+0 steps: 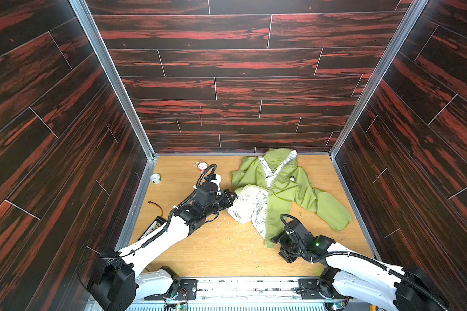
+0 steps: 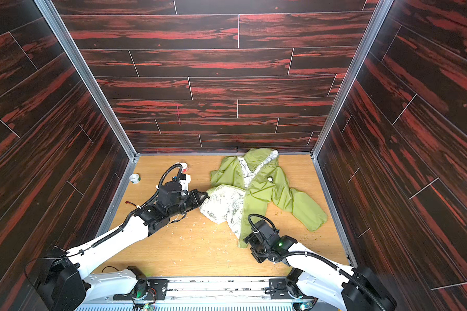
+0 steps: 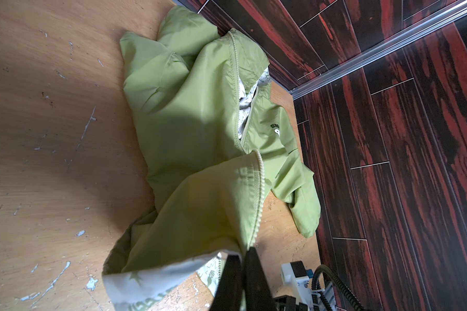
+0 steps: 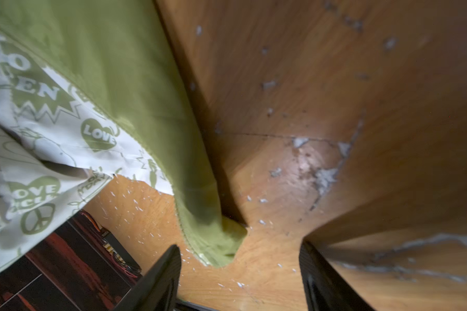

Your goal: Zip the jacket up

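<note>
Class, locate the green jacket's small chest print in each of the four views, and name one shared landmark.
Top view: chest print, right of the zipper.
Top view: same spot.
Left wrist: beside the open zipper.
Right wrist: not in it.
Shared landmark: the patterned lining.

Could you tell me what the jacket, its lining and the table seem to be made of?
The jacket has a thin green shell, probably nylon or polyester: faint sheen, crisp creases. Its lining looks like matte pale cloth, printed green. The table looks like light wood or laminate: grain lines, whitish chips.
</note>
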Motion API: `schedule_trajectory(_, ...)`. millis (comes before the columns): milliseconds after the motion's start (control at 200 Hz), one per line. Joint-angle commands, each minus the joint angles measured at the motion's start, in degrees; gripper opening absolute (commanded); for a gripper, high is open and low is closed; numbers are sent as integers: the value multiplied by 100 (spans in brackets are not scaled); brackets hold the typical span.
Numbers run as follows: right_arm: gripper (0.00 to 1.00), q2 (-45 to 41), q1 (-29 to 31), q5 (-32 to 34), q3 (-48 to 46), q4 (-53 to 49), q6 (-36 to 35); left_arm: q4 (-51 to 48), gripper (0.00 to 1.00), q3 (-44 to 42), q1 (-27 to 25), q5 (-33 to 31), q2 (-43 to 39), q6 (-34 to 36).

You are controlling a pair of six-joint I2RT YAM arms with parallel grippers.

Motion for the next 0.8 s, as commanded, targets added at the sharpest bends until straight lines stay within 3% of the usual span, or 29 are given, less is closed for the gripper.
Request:
schedule_trajectory(0, 69, 133, 23, -27, -283, 127, -44, 167, 0, 66, 29, 21, -15, -33)
schedule_trajectory(210, 60, 819, 6, -279, -527, 1351, -128, 82, 0, 95, 29, 46, -43, 6)
schedule_trajectory(491, 45, 1037, -96, -344, -689, 1750, -123, 0, 0, 139, 29, 39, -43, 11)
schedule_trajectory(791, 17, 793, -222, -278, -610, 1820, -351, -71, 0, 211, 29, 56, -21, 25)
